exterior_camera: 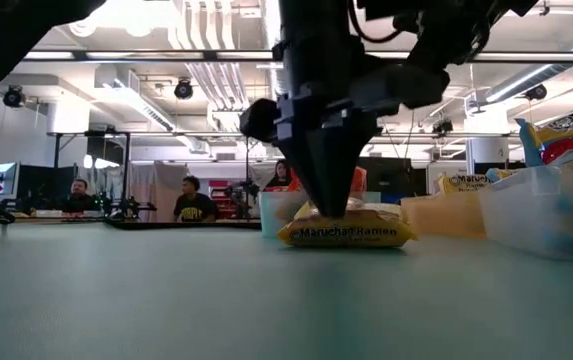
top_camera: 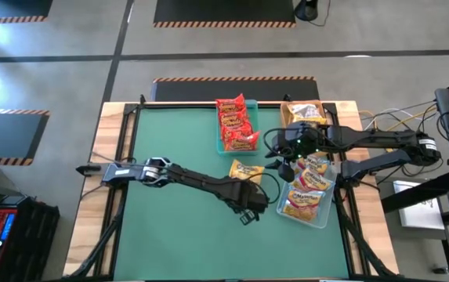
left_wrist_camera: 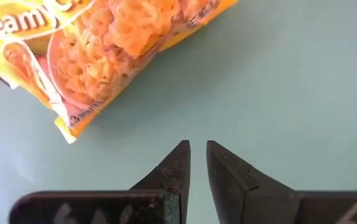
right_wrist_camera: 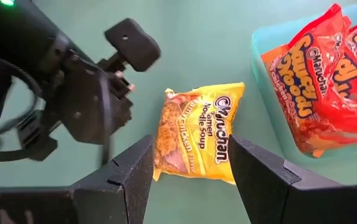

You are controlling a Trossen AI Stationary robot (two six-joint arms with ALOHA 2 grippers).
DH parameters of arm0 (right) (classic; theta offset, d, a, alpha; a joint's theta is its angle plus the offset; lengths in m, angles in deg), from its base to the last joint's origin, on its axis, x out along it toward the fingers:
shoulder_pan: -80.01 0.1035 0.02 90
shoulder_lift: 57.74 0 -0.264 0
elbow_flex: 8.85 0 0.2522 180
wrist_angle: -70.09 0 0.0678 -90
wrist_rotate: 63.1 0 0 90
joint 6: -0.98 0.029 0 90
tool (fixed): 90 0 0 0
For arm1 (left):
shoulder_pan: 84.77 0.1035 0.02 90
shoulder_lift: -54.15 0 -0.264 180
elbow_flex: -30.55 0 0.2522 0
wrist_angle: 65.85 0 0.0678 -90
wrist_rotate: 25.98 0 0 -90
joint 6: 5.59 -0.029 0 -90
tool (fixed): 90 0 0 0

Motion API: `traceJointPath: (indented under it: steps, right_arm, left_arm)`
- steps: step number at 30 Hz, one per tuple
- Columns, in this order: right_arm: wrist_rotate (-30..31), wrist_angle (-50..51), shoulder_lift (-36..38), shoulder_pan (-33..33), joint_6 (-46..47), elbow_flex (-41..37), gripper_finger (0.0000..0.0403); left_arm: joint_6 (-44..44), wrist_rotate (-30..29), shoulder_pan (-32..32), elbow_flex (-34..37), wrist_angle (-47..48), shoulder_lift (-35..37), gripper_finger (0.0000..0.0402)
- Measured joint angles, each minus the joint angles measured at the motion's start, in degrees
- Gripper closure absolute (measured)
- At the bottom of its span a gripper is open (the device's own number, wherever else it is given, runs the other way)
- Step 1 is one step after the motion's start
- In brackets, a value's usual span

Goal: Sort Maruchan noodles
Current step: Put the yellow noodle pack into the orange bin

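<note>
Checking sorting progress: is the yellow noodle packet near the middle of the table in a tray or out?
Out. The yellow packet lies flat on the green table, beside the teal tray holding red packets.

The high view looks straight down on the whole green table [top_camera: 177,227], while the low view sits at tabletop level, facing the room behind. Both wrist views look down close on the yellow ramen packet [right_wrist_camera: 198,132], which every view shares.
</note>
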Motion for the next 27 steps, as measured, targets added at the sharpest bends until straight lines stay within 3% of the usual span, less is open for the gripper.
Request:
traceJointPath:
  steps: [5, 10, 14, 27]
  right_arm:
    - [0.1, -1.3, -0.2, 0.0, 5.4, -1.4, 0.0211]
    - [0.6, -3.1, -0.3, 0.0, 6.9, -4.8, 0.0211]
    - [1.7, -3.1, -0.3, 0.0, 8.2, -6.8, 0.0211]
    - [1.6, 0.6, -0.3, 0.0, 6.0, -7.8, 0.0211]
  left_arm:
    - [10.3, -1.3, -0.1, -0.2, -0.6, 0.2, 0.0365]
    - [23.7, -9.0, -2.3, -0.2, -3.4, 0.9, 0.0365]
    - [31.3, -9.9, -3.4, -0.2, -3.0, 1.1, 0.0365]
    - [33.7, -10.1, -2.5, -0.2, 1.9, 2.6, 0.0365]
